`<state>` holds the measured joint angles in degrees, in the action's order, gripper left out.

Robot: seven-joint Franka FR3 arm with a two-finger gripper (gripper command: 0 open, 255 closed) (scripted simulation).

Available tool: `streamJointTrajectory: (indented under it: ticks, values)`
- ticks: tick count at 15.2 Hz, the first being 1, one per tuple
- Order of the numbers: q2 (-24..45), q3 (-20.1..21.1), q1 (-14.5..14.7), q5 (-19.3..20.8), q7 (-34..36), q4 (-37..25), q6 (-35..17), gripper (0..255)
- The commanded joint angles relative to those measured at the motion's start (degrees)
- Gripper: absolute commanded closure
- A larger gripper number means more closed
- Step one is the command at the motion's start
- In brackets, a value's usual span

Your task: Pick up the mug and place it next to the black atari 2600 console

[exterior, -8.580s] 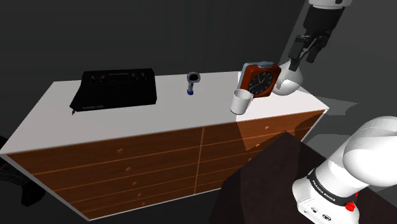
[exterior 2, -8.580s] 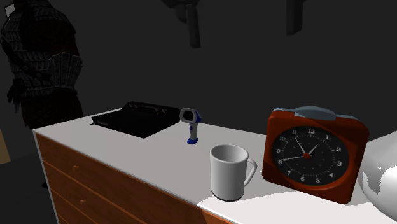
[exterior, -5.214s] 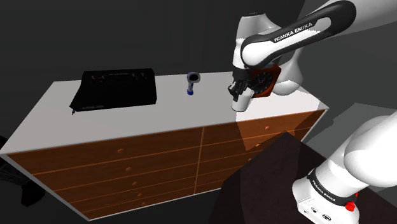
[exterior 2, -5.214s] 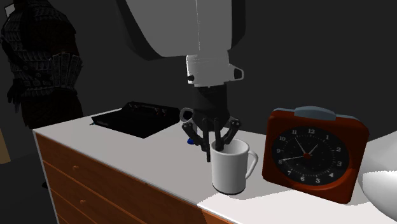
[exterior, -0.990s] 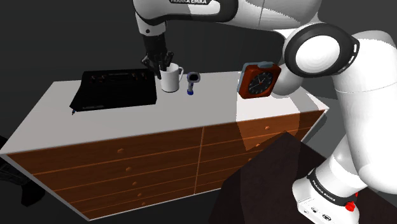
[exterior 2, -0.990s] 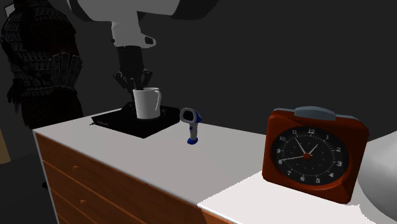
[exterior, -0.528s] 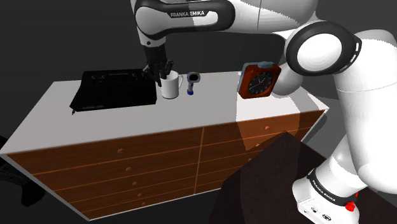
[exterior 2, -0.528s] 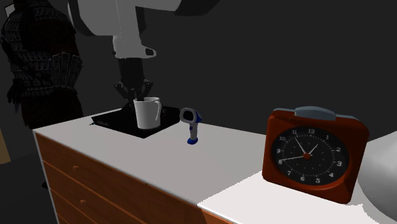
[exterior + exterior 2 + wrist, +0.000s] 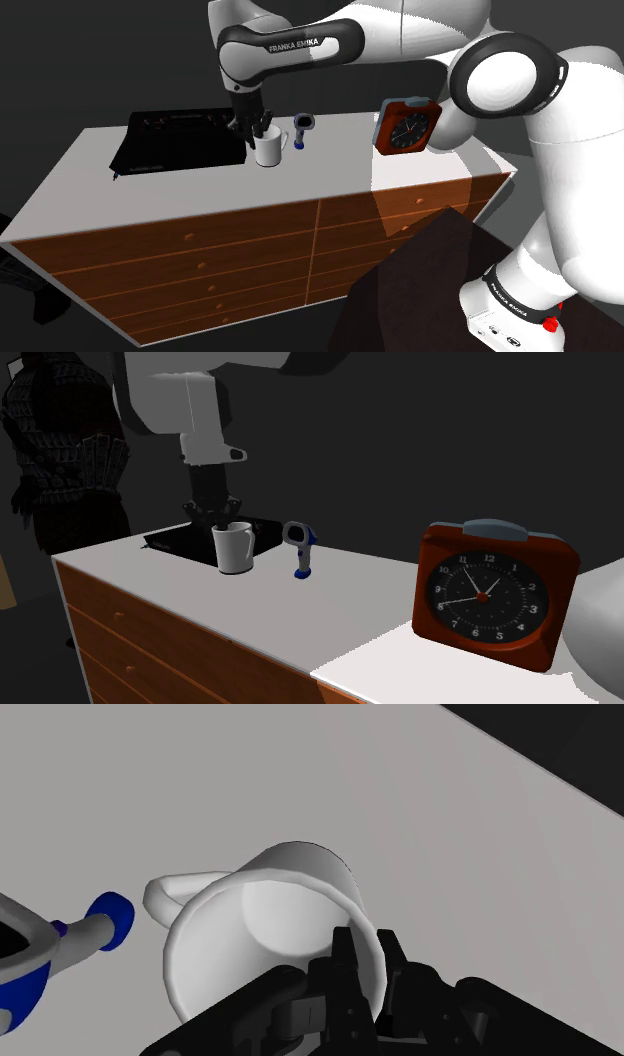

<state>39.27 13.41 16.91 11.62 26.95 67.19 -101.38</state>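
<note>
In the shoulder view, your black fingers (image 9: 262,128) dip into the plain white handled mug (image 9: 268,150), low over the white table (image 9: 330,170). The flat black Atari console (image 9: 180,140) lies just beside the fingers, on the side away from the stand. In the second exterior view the mug (image 9: 234,548) hangs beneath the fingers (image 9: 210,512), its base at or barely above the table; you cannot tell which. In the wrist view the fingers (image 9: 343,966) pinch the mug's wall, one inside and one outside. By my judgement the carry is done: you have left only to set it down, let go and lift clear
</note>
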Motion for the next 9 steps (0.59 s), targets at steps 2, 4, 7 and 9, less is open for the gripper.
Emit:
streamJointTrajectory:
  ticks: [2,4,7,9]
  values:
    - [0.3,-0.1,-0.2,0.1,0.1,1.8,-2.2,255]
    - [0.5,-0.1,-0.3,0.2,0.2,2.4,-3.0,255]
    - [0.5,-0.1,-0.3,0.2,0.2,2.4,-2.9,255]
    - [0.5,-0.1,-0.3,0.2,0.2,2.4,-2.9,255]
